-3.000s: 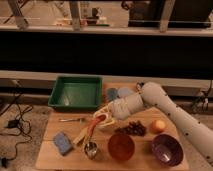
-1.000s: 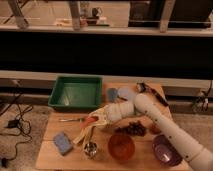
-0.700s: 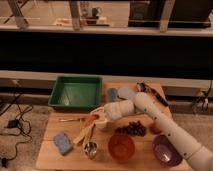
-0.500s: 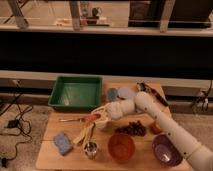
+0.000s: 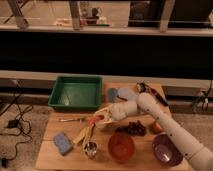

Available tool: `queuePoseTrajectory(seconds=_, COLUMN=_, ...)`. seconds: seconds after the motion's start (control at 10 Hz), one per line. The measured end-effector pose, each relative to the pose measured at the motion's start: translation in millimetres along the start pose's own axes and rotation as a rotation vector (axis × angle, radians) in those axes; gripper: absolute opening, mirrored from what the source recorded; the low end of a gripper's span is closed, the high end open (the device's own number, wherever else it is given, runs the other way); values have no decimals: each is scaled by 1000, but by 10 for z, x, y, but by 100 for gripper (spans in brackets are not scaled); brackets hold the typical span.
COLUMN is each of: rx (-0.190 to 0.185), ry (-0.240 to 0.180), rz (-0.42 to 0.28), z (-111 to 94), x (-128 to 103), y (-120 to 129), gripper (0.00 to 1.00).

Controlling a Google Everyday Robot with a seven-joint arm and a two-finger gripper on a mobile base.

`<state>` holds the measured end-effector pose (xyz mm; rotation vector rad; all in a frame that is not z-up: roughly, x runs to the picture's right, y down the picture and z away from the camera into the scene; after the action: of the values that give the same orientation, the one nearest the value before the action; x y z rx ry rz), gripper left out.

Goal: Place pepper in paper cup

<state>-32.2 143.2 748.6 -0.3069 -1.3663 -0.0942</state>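
On the wooden table [image 5: 107, 161] below a dark window wall, we see the gripper [image 5: 98, 119] just in front of the green tray [image 5: 76, 103], its fingers pinched around the pepper [image 5: 92, 121] there.

Green tray [image 5: 75, 92] at back, blue sponge [image 5: 62, 143], metal cup [image 5: 90, 148], orange bowl [image 5: 121, 146], purple bowl [image 5: 166, 150]

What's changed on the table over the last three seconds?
The arm swung lower, toward the camera, and now partly covers the orange fruit. The gripper moved down, staying over the table's middle with the pepper at its tip. The green bin, orange bowl, purple bowl and sponge stayed put.
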Motion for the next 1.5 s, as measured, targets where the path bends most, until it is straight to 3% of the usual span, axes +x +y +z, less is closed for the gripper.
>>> queuePoseTrajectory(seconds=0.5, rx=-8, ry=-3, rz=-33, z=84, x=-11, y=-146, gripper=0)
queuePoseTrajectory(seconds=1.1, rx=-7, ry=0, rz=-39, z=60, x=-26, y=-151, gripper=0)
queuePoseTrajectory(seconds=1.2, rx=-8, ry=0, rz=-39, z=62, x=-27, y=-151, gripper=5)
queuePoseTrajectory(seconds=1.5, rx=-7, ry=0, rz=-39, z=61, x=-27, y=-150, gripper=37)
